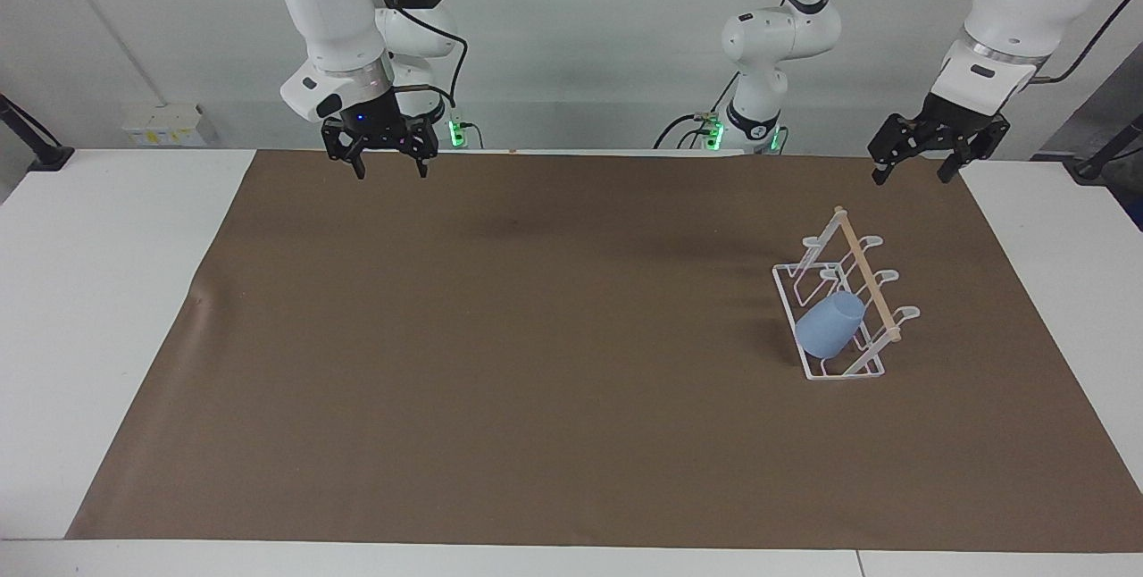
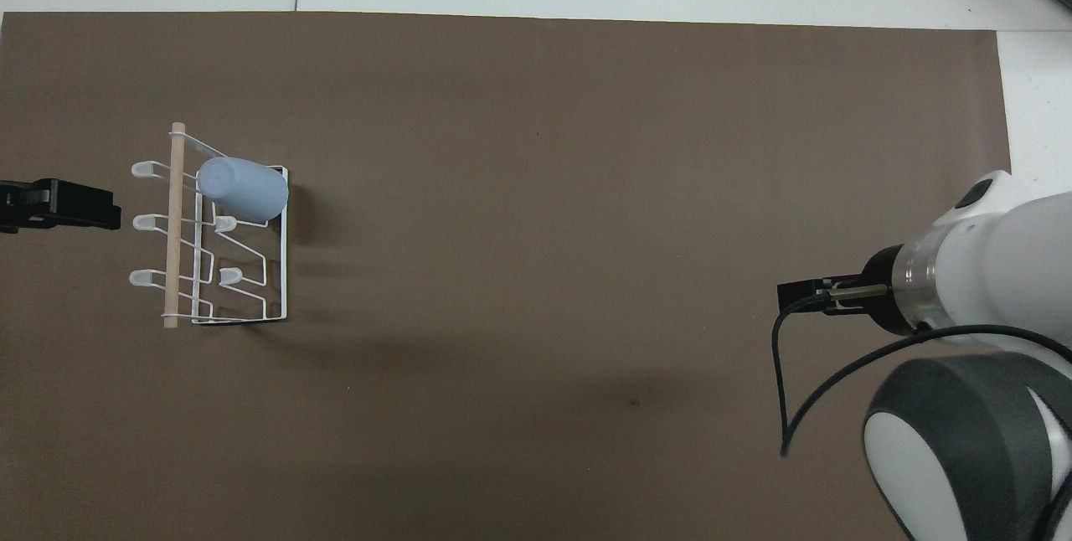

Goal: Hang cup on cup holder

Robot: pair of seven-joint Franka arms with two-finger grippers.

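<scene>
The light blue cup [image 1: 830,325] sits tilted, mouth down, over a prong of the white wire cup holder [image 1: 864,278], at the holder's end farther from the robots. In the overhead view the cup [image 2: 243,187] lies beside the wooden dowel of the holder [image 2: 176,231]. My left gripper [image 1: 913,173] is open and empty, raised over the mat beside the holder toward the left arm's end; it also shows in the overhead view [image 2: 92,208]. My right gripper [image 1: 390,170] is open and empty, and waits raised over the mat's edge by its base.
A brown mat [image 1: 536,336] covers most of the white table [image 1: 107,291]. The holder stands on the mat toward the left arm's end. The right arm's body [image 2: 988,340] fills the overhead view's lower corner.
</scene>
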